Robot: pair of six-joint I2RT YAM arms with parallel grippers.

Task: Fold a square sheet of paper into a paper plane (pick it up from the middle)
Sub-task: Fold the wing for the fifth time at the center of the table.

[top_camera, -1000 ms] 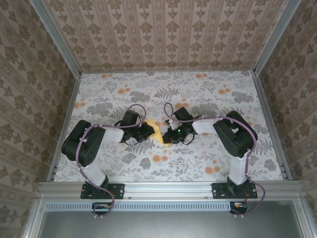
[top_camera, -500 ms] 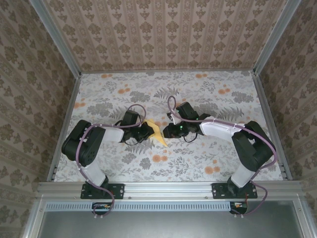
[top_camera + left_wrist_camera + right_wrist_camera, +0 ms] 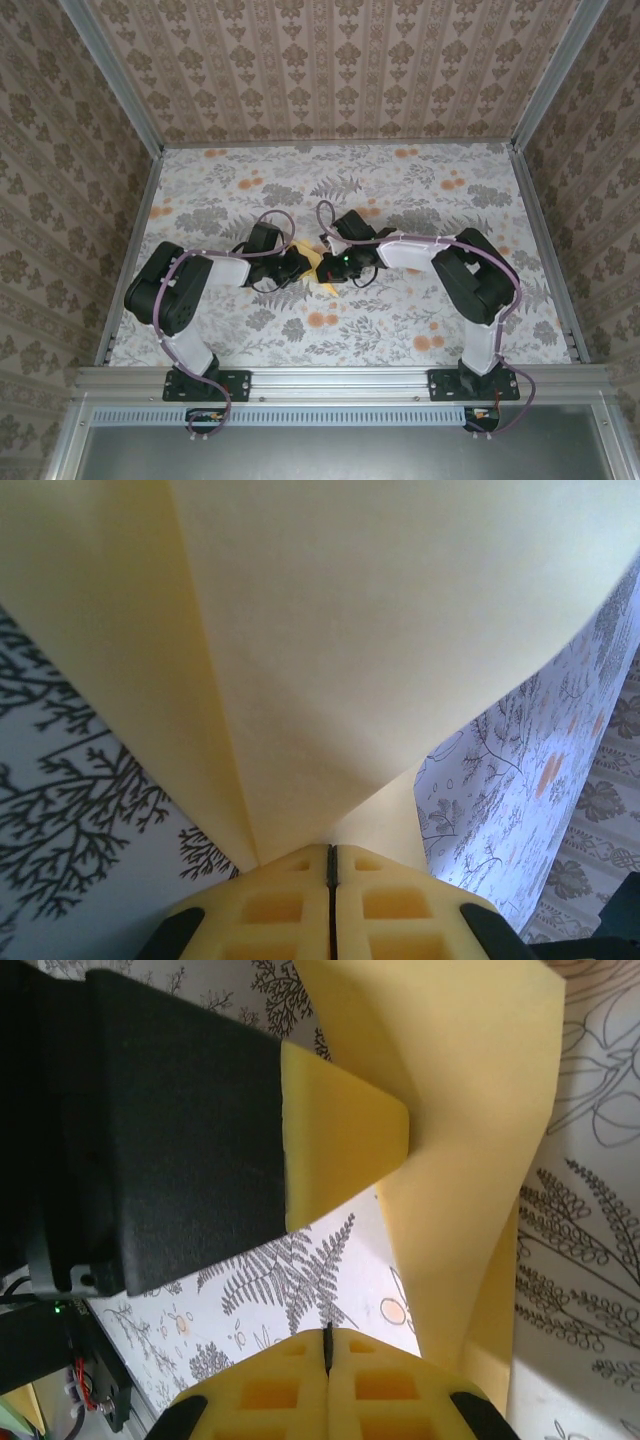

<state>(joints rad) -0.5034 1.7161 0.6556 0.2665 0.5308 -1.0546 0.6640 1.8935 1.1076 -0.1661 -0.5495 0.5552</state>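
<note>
Pinching the half-folded sheet of paper [image 3: 380,630] at the table's [image 3: 420,330] middle with my left gripper [image 3: 331,852], I judge folding is midway; my right gripper [image 3: 328,1340], clenched empty just beside it, should next grasp the free edge.

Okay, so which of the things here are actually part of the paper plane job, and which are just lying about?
Part of the job:
- the yellow paper, bent and partly folded
- the left tool, shut on the paper
- the right tool, shut, close beside the paper

Just there:
- the flowery table cover
- the patterned walls
- the purple cables on the arms
</note>
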